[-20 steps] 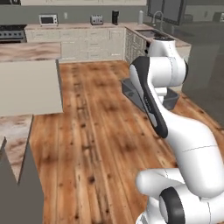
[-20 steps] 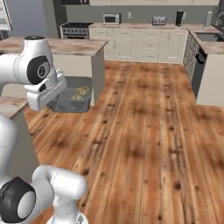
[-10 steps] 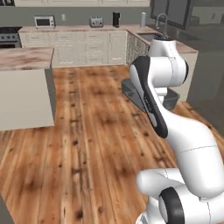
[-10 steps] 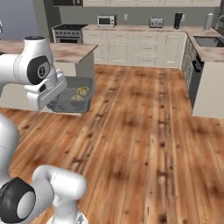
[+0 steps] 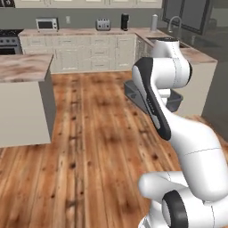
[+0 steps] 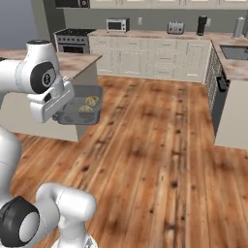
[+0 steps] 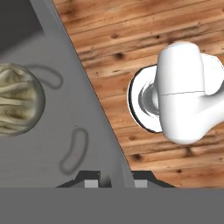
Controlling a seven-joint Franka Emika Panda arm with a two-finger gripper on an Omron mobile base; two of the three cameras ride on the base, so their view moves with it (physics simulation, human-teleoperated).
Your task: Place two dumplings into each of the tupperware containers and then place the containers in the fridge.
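One of the tupperware containers (image 6: 72, 114), a shallow grey translucent tray, hangs in the air over the wooden floor, level. My gripper (image 7: 114, 181) is shut on its rim. In the right base view the gripper (image 6: 60, 115) sits at the tray's left edge, and two dumplings (image 6: 90, 100) lie side by side in the tray. The hand view looks down on the tray floor (image 7: 52, 148) with one pale dumpling (image 7: 17, 105) at the left. In the left base view the container (image 5: 174, 100) shows behind my arm. The fridge is out of view.
An island counter (image 5: 22, 71) (image 6: 72, 60) stands to the left. A long back counter (image 6: 160, 36) carries a microwave (image 6: 117, 24) and a toaster (image 6: 175, 27). A sink counter (image 5: 196, 55) with a dark dishwasher (image 6: 218, 92) is on the right. Wooden floor (image 6: 155, 145) lies ahead.
The whole scene has shifted in both base views, so the base has driven and turned. The island has come nearer and slid left. The container stays held the same way.
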